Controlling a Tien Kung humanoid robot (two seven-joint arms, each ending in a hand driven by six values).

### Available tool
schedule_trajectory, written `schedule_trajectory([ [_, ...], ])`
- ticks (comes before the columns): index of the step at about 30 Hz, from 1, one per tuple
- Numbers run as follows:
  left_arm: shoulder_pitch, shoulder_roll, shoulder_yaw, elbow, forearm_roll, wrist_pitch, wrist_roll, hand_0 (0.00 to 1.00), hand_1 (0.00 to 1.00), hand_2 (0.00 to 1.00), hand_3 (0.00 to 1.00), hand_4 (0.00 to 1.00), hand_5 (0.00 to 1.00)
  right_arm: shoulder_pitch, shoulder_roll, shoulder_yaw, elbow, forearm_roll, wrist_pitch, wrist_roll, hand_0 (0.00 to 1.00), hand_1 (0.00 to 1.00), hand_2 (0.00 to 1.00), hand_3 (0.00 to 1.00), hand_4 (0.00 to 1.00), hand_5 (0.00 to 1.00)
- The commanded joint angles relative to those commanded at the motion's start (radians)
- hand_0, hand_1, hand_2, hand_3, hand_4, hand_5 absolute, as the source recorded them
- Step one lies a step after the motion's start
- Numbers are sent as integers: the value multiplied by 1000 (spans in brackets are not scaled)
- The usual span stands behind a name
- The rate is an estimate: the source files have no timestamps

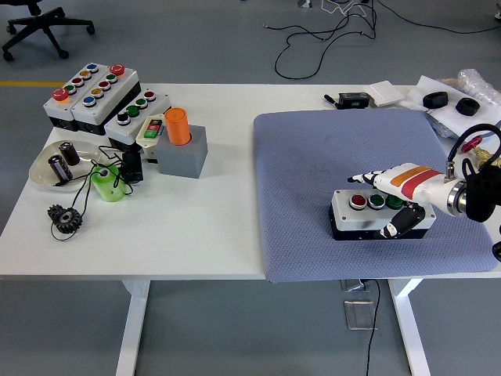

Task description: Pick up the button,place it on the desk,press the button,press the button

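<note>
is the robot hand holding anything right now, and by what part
No. The right robot hand is open around the button box at its right end, fingers over the top by the buttons, thumb against the front side. The box rests on the blue mat.

A lab or workshop: grey floor strewn with cables (329,35), an office chair (43,27), a white desk (211,204) crowded with button boxes (94,94).

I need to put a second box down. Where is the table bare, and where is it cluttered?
Free: the blue mat behind and left of the button box under the right robot hand, and the white table in front of the grey block. Crowded: the far left corner, around the control boxes and the dish.
</note>
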Motion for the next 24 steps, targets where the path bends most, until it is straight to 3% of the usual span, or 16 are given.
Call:
schedule_trajectory([
  [3, 0, 1, 7, 0, -5, 0, -2, 600, 541, 501, 445, 266, 976, -20, -17, 65, 66, 33, 1, -28, 771, 782, 944, 998, 960, 261],
  [4, 0, 1, 8, 0, -6, 0, -2, 600, 540, 501, 445, 262, 974, -22, -18, 75, 77, 34, 0, -32, 681, 689, 838, 998, 924, 220],
  [9, -2, 1, 15, 0, -17, 1, -7, 600, 540, 501, 445, 262, 974, -60, -55, 143, 190, 56, -89, -119, 681, 689, 838, 998, 924, 220],
  [10, -2, 2, 15, 0, -18, 1, -7, 600, 540, 501, 445, 263, 974, -63, -59, 147, 200, 59, -97, -125, 241, 235, 339, 904, 712, 22],
  [15, -2, 1, 12, 0, -14, 1, -6, 600, 540, 501, 445, 263, 974, -87, -78, 156, 237, 119, -97, -156, 241, 235, 339, 904, 712, 22],
  [16, -2, 1, 13, 0, -14, 1, -6, 600, 540, 501, 445, 263, 974, -93, -80, 158, 238, 126, -84, -161, 218, 39, 166, 770, 534, 2],
  [21, -1, 0, 0, 0, 2, 0, -2, 600, 540, 501, 445, 263, 974, -111, -91, 155, 232, 132, -22, -192, 218, 39, 166, 770, 534, 2],
  [22, -1, 0, -2, 0, 4, 0, -1, 600, 541, 501, 445, 262, 975, -112, -91, 153, 231, 133, -17, -197, 162, 2, 120, 748, 445, 2],
  [24, 0, 0, -2, 0, 6, 0, 0, 600, 541, 501, 445, 262, 975, -115, -92, 150, 225, 134, -1, -211, 162, 2, 120, 748, 445, 2],
])
